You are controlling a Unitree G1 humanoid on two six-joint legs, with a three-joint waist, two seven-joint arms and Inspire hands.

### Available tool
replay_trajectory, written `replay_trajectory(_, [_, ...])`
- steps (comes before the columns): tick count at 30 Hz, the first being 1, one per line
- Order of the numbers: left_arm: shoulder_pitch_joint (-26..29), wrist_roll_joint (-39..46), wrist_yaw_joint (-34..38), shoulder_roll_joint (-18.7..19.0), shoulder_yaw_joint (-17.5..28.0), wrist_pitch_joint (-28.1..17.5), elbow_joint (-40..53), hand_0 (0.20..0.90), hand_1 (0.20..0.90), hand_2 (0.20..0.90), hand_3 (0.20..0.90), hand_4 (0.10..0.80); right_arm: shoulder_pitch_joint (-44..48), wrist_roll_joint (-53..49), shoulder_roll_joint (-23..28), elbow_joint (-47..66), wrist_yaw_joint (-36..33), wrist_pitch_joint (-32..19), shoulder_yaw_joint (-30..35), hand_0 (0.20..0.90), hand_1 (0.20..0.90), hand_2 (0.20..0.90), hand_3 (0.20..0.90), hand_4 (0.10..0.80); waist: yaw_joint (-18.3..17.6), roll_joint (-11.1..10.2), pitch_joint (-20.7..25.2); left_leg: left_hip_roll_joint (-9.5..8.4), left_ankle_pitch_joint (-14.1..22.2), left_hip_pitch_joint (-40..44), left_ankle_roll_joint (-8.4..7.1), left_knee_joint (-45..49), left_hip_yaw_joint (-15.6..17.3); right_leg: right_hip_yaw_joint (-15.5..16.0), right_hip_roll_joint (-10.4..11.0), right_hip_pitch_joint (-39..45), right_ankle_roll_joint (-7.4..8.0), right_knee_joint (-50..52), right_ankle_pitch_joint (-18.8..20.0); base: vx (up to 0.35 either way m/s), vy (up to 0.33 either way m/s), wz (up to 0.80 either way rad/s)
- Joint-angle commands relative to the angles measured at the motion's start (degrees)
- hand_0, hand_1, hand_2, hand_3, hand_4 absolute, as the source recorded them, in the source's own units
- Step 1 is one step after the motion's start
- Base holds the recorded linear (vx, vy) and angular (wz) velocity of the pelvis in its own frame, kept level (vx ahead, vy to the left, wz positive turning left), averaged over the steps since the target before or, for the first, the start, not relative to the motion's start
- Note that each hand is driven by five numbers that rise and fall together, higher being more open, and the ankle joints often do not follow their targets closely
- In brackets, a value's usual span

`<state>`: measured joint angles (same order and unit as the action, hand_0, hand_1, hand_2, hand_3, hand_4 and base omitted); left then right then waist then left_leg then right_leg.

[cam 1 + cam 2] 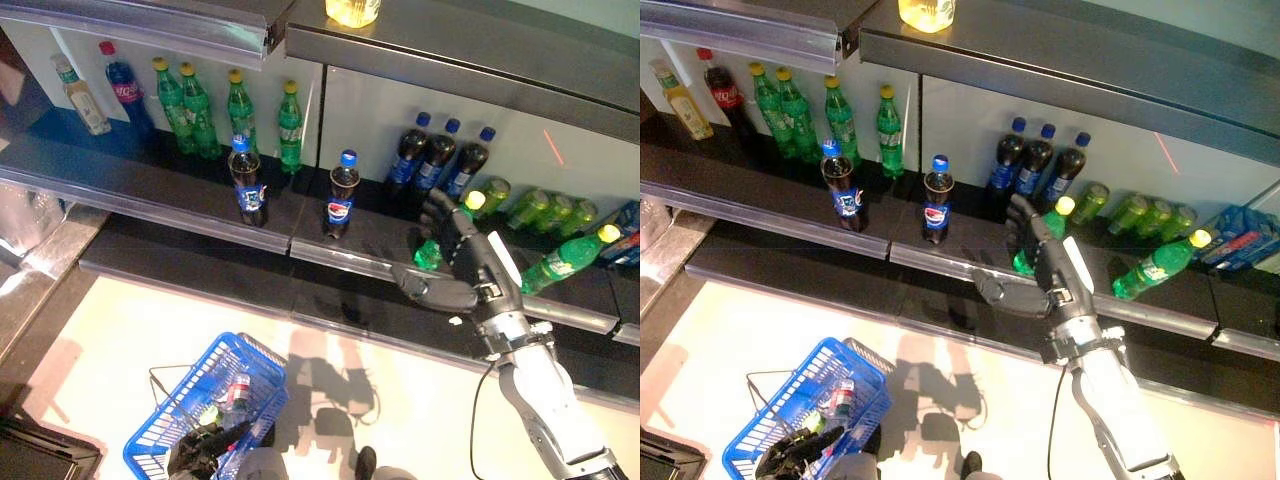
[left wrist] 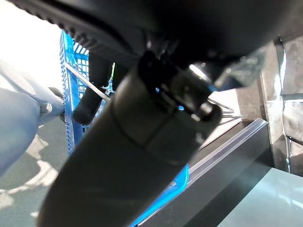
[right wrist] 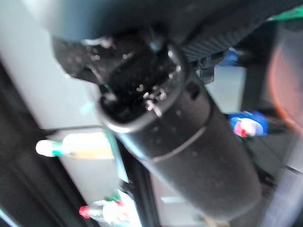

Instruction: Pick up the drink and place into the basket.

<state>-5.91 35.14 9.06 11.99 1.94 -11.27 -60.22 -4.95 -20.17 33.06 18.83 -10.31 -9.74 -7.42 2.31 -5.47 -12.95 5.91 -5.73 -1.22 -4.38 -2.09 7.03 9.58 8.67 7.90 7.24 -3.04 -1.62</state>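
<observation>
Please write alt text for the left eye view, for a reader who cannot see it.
The robot's right hand reaches open toward a tilted green bottle on a dark shelf of cola and green soda bottles. Lower left, its left hand holds the wire handle of a blue basket with a small bottle inside.
</observation>
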Motion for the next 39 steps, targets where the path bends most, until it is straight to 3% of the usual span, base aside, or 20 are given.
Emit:
replay_trajectory(1, [-3.4,-1.6,-1.8,0.0,-0.7,-7.2,0.4,0.3,0.3,0.3,0.2,0.1,2.4,2.1,0.1,5.8,-9.3,-6.0,5.8,0.9,0.9,0.9,0.9,0.8,-1.0,3.5,5.5,4.82,3.1,-2.5,-2.99,5.1,-1.3,-0.1,1.0,-3.5,0.2,8.6,-2.7,0.065,0.042,-0.06])
replay_trajectory(9, [-4.5,0.5,-2.0,-1.1,-3.2,-8.3,0.9,0.3,0.3,0.3,0.2,0.1,1.0,5.4,-1.3,3.1,-23.8,-5.8,7.5,0.9,0.9,0.9,0.9,0.8,-2.1,5.3,2.2,4.25,3.4,-5.1,-2.98,9.0,-1.8,-0.2,1.3,-7.7,-1.34,14.1,-4.2,0.001,0.051,-0.03])
replay_trajectory(20, [-3.9,2.4,-1.5,-0.6,-6.2,-8.0,3.1,0.3,0.3,0.3,0.2,0.1,4.5,2.8,-1.3,-1.0,-25.7,-2.6,3.2,0.9,0.9,0.9,0.9,0.8,-1.4,6.7,-1.8,2.68,3.6,-7.6,-2.75,11.3,-2.6,0.0,2.4,-10.8,-1.93,16.9,-4.4,-0.007,0.038,0.01])
replay_trajectory(28, [1.3,5.3,-1.7,0.6,-10.8,-8.9,5.0,0.3,0.3,0.3,0.2,0.1,15.4,3.7,-2.8,-6.4,-31.6,-2.8,-0.2,0.9,0.9,0.9,0.9,0.8,-0.2,7.6,-8.2,0.96,3.9,-12.8,-2.08,15.2,-4.3,0.2,3.5,-15.9,-2.91,21.0,-4.2,-0.068,0.029,0.02])
replay_trajectory(39, [4.7,5.5,-2.4,2.3,-12.1,-9.4,6.7,0.3,0.3,0.3,0.2,0.1,26.4,4.5,-5.1,-10.9,-42.1,-1.1,0.9,0.9,0.9,0.9,0.9,0.8,1.7,8.3,-13.2,-1.12,4.3,-16.9,-1.07,17.9,-6.5,0.3,3.8,-19.7,-3.24,22.9,-3.5,-0.018,-0.008,0.04])
